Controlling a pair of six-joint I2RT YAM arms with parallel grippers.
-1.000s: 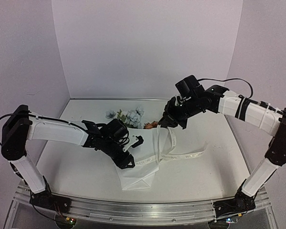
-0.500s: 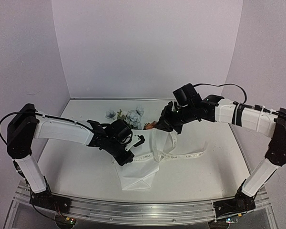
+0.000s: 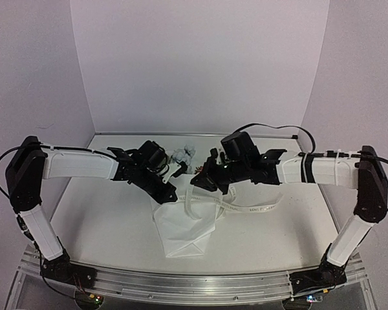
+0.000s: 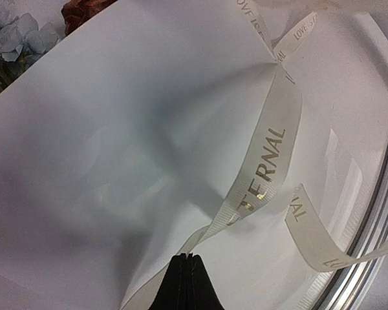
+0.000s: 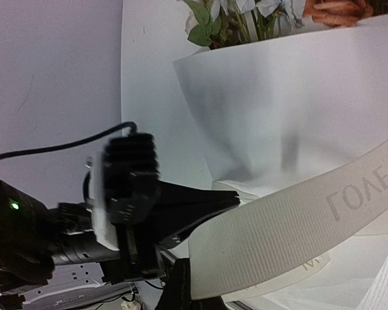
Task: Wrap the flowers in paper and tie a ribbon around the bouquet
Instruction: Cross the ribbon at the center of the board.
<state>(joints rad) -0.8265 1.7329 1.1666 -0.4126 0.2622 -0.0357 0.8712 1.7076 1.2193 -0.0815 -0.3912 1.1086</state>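
Judging from how things lay, the wrapping part of the job looked done and the tying was under way. The paper sat on the table folded into a loose white sleeve, its closed end toward the arm bases. The flowers poked out of its far, open end, pale blue-white blooms and one rust-orange one showing with green leaves, the stems hidden inside the wrap. The ribbon lay across the upper side of the sleeve. In the left wrist view two of its strands crossed near the far edge of the paper, and a further length curled loose over the paper. In the top view a free tail trailed off onto the table on the right-hand side. The left gripper had its fingers pressed together with one strand of ribbon running straight into the tips, so it was pinching the ribbon just above the paper. The right gripper hung close by on the other side of the bundle. In its own wrist view a broad stretch of lettered ribbon ran down into its dark fingers at the bottom edge, which were drawn together, so it too appeared to be pinching the ribbon. No finished knot or bow showed anywhere, and the crossing looked slack. What seemed left was to draw the strands snug around the sleeve, knot them, and let go.
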